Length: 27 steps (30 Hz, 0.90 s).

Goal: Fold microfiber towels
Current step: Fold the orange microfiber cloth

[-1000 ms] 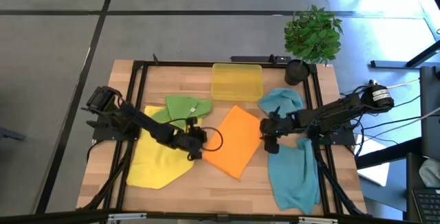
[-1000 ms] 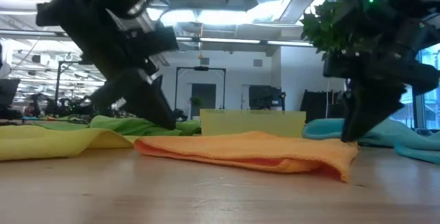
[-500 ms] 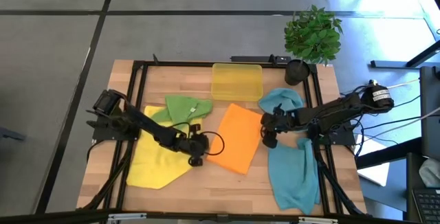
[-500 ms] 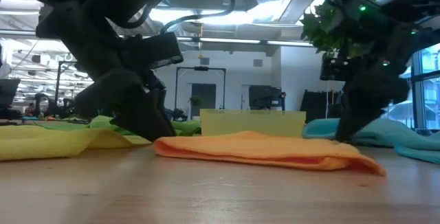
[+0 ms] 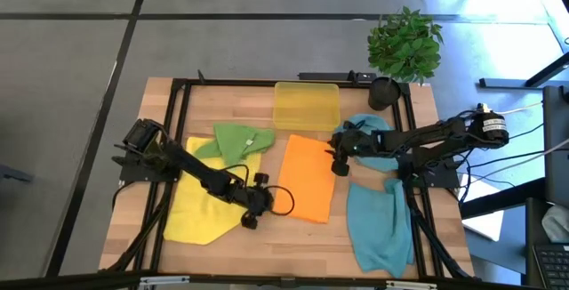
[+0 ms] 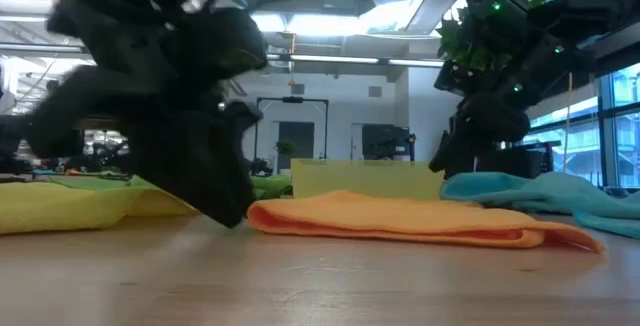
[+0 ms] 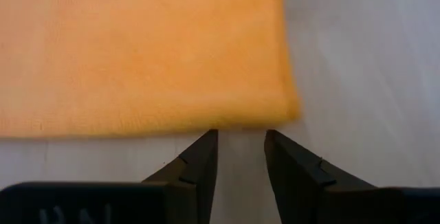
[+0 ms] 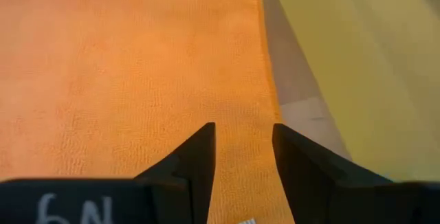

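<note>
The orange towel lies folded flat on the table, its long sides running from far to near. My left gripper stands open at the towel's left edge by the near left corner. Bare table shows between its fingertips, just short of the edge. My right gripper is open over the towel's far right corner, with orange cloth showing in the gap. A yellow towel, a green towel and two teal towels lie spread around it. My left gripper comes slanting down from the table's left, its fingertips right at the towel's left edge; I cannot tell whether they touch it. My right gripper comes slanting down from the right over the towel's top layer near the far right corner; I cannot tell whether it touches.
A translucent yellow tray stands just beyond the orange towel's far end. A potted plant is at the far right corner. Bare wood lies along the near edge.
My left gripper has gone toward the near edge and my right gripper toward the far edge, both turning at the wrist. The orange towel has turned about on the table, from lying cornerwise to lying square with the table's edges.
</note>
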Each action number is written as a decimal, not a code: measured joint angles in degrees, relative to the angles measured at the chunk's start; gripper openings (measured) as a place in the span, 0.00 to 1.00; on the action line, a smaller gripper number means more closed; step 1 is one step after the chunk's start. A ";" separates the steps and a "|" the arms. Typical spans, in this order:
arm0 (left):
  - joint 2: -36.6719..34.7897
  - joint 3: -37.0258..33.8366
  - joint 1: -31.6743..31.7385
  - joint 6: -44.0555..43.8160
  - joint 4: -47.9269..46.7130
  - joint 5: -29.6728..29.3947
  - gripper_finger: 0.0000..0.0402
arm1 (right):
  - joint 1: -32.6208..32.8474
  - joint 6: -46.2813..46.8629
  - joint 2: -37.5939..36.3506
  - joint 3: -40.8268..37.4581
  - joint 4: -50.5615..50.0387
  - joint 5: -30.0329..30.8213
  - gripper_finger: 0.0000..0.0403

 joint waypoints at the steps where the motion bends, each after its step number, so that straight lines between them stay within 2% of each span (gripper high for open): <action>1: -0.15 1.19 -0.41 0.31 -2.66 -1.40 0.28 | 0.00 0.01 0.00 0.00 -0.19 -0.01 0.36; 4: -0.77 4.44 -1.66 1.11 -9.43 -6.14 0.28 | 0.38 0.30 0.00 0.00 -1.15 -0.20 0.36; 8: -0.79 7.48 -3.87 6.55 -13.41 -9.91 0.28 | 0.99 1.66 0.00 0.00 -2.15 -0.20 0.36; 19: 2.29 7.73 -7.64 22.91 -10.38 -11.38 0.28 | 2.32 1.74 0.02 0.00 -2.62 -0.26 0.36; 27: 7.68 7.92 -8.56 38.24 -4.59 -20.95 0.28 | 2.54 1.99 0.02 0.00 -2.55 -0.49 0.36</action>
